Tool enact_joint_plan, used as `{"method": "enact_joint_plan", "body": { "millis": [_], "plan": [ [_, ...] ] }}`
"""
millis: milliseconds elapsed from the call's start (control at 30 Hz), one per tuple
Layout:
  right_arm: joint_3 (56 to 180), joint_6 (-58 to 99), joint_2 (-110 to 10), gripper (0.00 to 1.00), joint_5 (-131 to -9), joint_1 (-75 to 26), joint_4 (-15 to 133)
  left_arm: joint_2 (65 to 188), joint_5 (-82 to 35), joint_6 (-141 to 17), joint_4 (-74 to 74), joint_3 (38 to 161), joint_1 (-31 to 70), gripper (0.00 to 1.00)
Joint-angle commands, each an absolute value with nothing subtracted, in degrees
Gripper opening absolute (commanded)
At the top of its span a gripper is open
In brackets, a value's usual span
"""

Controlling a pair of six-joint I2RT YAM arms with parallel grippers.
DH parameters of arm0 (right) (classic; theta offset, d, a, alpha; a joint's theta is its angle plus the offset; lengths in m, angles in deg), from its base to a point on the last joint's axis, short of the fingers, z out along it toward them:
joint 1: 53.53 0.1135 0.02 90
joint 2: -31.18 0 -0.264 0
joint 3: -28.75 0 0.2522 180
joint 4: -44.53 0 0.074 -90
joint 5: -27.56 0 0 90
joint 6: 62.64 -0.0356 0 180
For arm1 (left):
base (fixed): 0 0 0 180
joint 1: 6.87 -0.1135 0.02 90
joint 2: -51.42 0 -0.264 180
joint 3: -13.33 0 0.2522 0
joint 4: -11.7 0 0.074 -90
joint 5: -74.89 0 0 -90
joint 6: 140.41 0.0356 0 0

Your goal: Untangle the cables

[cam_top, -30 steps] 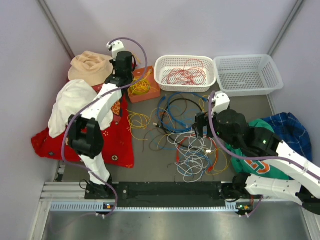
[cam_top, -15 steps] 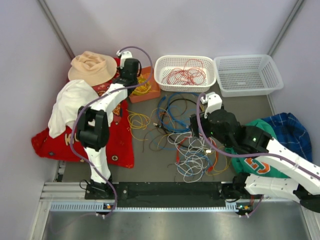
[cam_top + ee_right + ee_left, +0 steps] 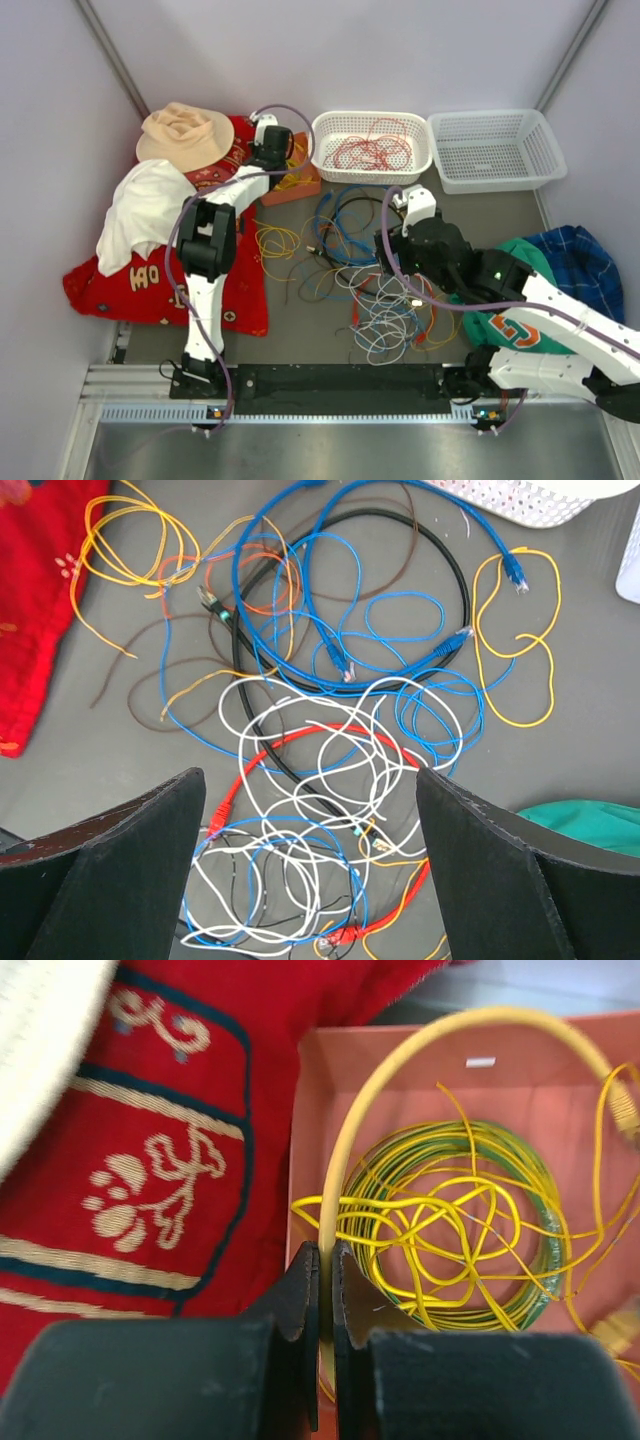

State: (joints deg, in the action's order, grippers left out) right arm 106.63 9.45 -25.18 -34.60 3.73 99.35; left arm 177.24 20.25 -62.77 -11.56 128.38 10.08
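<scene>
A tangle of white, blue, red and black cables point(image 3: 385, 300) lies on the grey table, with blue and black loops point(image 3: 345, 215) behind it and a loose yellow cable point(image 3: 275, 240) to its left. My left gripper point(image 3: 278, 150) is over the orange box point(image 3: 300, 185). In the left wrist view it point(image 3: 326, 1260) is shut on a thick yellow cable point(image 3: 400, 1070) that arcs over the box point(image 3: 560, 1070). My right gripper point(image 3: 392, 250) hovers above the tangle. Its jaws are wide open and empty point(image 3: 310, 780) over white and red cables point(image 3: 330, 750).
A green-yellow coiled ring point(image 3: 540, 1260) lies in the orange box. A white basket point(image 3: 325, 150) holds red cables; a second white basket point(image 3: 495, 150) stands to its right. A red cloth point(image 3: 235, 290), a hat point(image 3: 180, 135), a white cloth point(image 3: 140, 205) and a green shirt point(image 3: 520, 255) lie around.
My left gripper has moved down over the orange box. My right gripper has shifted a little left and back over the tangle.
</scene>
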Motion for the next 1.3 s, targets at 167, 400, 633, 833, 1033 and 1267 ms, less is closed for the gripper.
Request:
{"method": "enact_joint_plan", "body": {
  "millis": [167,400,633,833,1033,1267],
  "plan": [
    [106.2,10.6,-28.5,0.85,-37.8,1.6,94.8,175.6,18.3,-65.1,-10.2,128.7,10.1,0.1],
    [105.5,9.8,-28.6,0.85,-39.2,1.6,94.0,165.3,20.6,-61.8,-6.5,123.9,10.1,0.88],
    [103.2,7.3,-26.5,0.85,-39.5,1.6,93.9,155.1,20.9,-62.2,-6.8,121.8,10.4,0.99],
    [100.3,3.7,-23.7,0.85,-39.8,1.6,93.4,138.5,14.8,-69.0,-8.8,114.8,12.7,0.99],
    [96.6,2.8,-19.8,0.87,-38.8,1.6,91.2,126.2,10.5,-69.0,-9.0,100.0,31.2,0.99],
    [96.4,2.6,-17.2,0.87,-36.0,1.7,92.7,119.4,3.2,-93.1,-16.9,85.1,38.6,0.99]
  ]
}}
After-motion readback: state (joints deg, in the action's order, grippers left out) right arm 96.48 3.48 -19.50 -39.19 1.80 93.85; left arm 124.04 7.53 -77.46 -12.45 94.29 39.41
